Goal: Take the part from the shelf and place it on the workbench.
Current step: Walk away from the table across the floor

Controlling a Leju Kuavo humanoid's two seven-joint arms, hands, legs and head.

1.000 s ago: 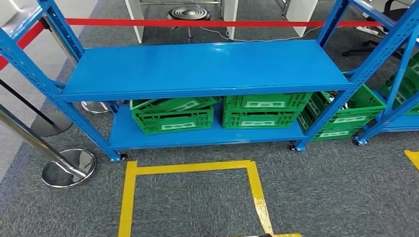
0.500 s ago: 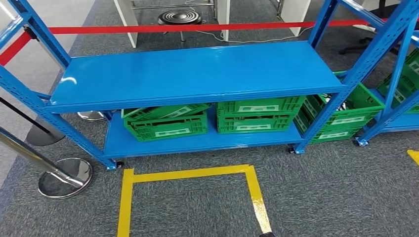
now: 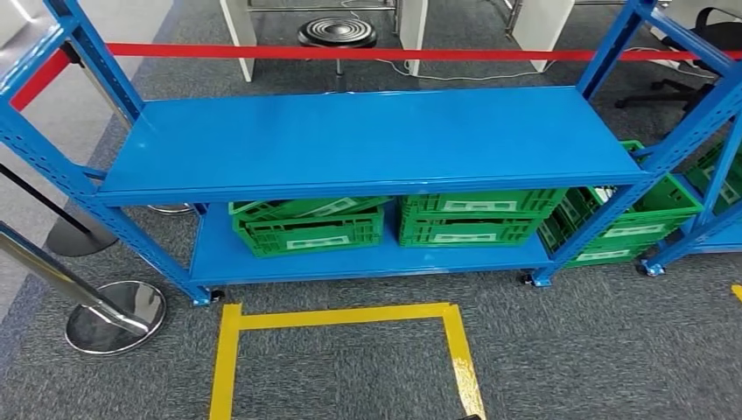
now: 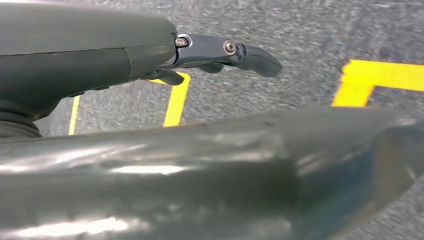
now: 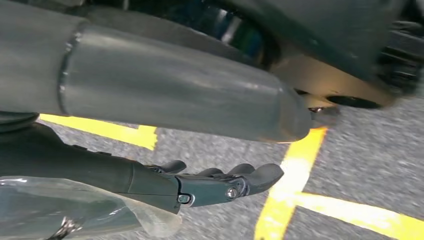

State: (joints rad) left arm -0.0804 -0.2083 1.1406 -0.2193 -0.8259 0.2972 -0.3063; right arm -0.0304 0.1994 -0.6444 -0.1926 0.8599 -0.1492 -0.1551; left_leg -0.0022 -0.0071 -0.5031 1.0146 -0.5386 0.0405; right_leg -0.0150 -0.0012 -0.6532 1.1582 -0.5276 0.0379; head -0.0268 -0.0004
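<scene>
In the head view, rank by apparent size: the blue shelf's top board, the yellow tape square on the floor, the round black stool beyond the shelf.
1. Top board, by far the largest.
2. Yellow tape square; cut off by the frame's bottom edge.
3. Black stool, smallest, though it stands farthest away, so its true size is unsure.

- The left hand (image 4: 220,55) has a smooth dark grey cover, and a seam line runs along its side.
- Its fingers (image 4: 257,59) are dark blue-grey with rounded black tips; two small silver screws sit at the hinge.
- The right hand (image 5: 210,185) is also dark grey, with a matt shell and two silver screws near the fingers (image 5: 262,175).
- A clear, crinkled plastic film covers part of the right wrist.
- The right arm is a glossy grey-silver tube.
</scene>
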